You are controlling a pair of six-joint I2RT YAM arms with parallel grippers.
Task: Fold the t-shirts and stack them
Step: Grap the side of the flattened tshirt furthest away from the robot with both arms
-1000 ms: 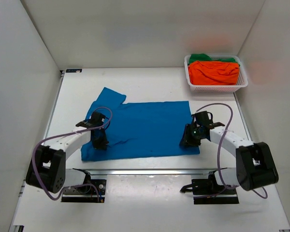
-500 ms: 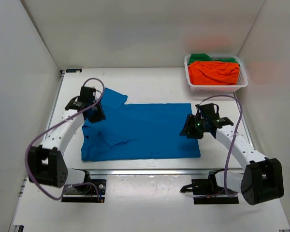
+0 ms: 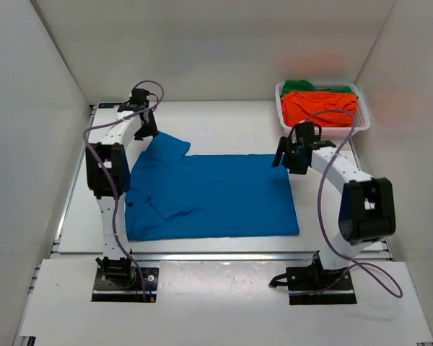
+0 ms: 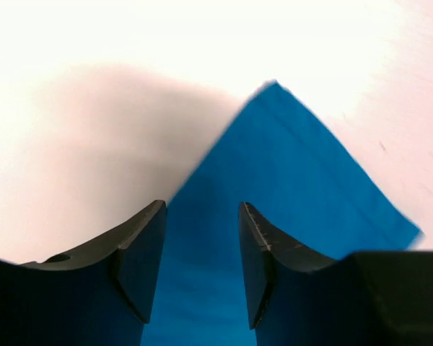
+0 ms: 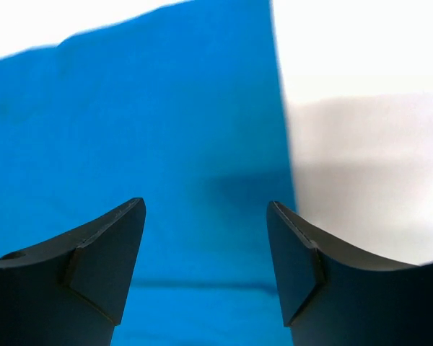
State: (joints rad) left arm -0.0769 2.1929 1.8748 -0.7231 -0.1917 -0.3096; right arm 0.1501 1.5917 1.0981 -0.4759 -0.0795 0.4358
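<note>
The left gripper [image 4: 201,209] hung with its jaws parted to a moderate gap and nothing between them, poised over the pointed tip of the far-left sleeve of the blue t-shirt [image 3: 216,194]. Across the cloth, the right gripper [image 5: 206,204] stood spread wider and equally empty above the shirt's far right corner, where the blue edge met the bare white table [image 3: 231,122]. The blue t-shirt lay spread mostly flat in the middle of the table between the two arms, its far sleeve jutting toward the back left and a crease showing near its left side. An orange t-shirt [image 3: 319,108] and a green t-shirt [image 3: 299,86] sat bunched in the white mesh basket [image 3: 325,132] at the back right, well apart from the work. By the look of it, the folding of the first shirt was already under way, with both arms lined up to take the far edge. The next move appeared to call for both grippers to drop onto the cloth, close on sleeve tip and corner together, and carry that edge evenly toward the near side.
</note>
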